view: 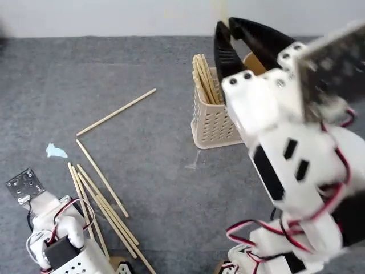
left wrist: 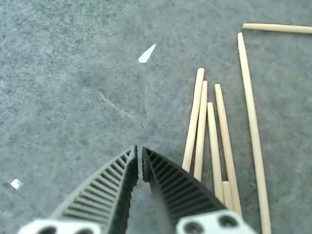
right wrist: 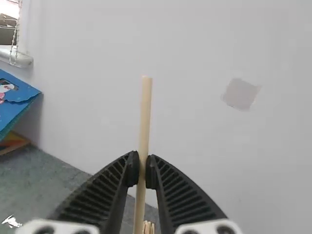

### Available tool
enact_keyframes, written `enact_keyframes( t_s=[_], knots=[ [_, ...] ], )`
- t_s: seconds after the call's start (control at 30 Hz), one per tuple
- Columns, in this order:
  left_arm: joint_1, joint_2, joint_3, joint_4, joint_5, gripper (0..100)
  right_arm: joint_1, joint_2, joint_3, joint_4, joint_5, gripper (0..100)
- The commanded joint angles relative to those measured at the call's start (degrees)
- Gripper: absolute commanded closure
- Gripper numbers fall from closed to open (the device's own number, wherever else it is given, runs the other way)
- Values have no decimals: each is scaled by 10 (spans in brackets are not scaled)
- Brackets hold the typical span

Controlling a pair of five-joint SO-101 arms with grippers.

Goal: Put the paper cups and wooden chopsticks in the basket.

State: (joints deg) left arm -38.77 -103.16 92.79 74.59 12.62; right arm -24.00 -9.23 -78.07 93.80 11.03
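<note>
My right gripper (right wrist: 140, 163) is shut on one wooden chopstick (right wrist: 144, 117) that stands upright between its fingers. In the high view this gripper (view: 224, 24) hangs over the cream basket (view: 211, 123), which holds several chopsticks (view: 204, 77). A tan rounded shape (view: 255, 61), perhaps a paper cup, shows behind the gripper. My left gripper (left wrist: 139, 153) is shut on nothing, low over the grey carpet, beside a bundle of loose chopsticks (left wrist: 207, 126). The left arm (view: 57, 240) sits at the near left corner. More loose chopsticks (view: 105, 211) lie next to it, with single ones farther out (view: 117, 112).
A blue paper scrap (view: 56, 150) lies on the carpet left of the loose chopsticks, and it shows as a pale scrap (left wrist: 146, 53) in the left wrist view. The right arm's white body (view: 296, 165) fills the right side. A white wall (right wrist: 219, 58) stands behind the table.
</note>
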Motion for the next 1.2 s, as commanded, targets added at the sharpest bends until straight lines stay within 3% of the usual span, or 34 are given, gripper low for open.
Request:
enact_keyframes(
  t_s=[0.0, 0.3, 0.63, 0.9, 1.17],
  knots=[
    [-4, -6, -3, -11, -3, 987, 7, -39, 4, 54, -9, 991],
    [-4, -6, -3, -11, -3, 987, 34, -62, 28, 91, -42, 991],
    [-4, -6, -3, -11, -3, 987, 37, -170, 340, 63, -76, 991],
    [-4, -6, -2, -11, -3, 987, 66, -284, 623, -227, -76, 991],
    [-4, -6, -2, -11, -3, 987, 67, -344, 896, -613, -73, 991]
  ],
)
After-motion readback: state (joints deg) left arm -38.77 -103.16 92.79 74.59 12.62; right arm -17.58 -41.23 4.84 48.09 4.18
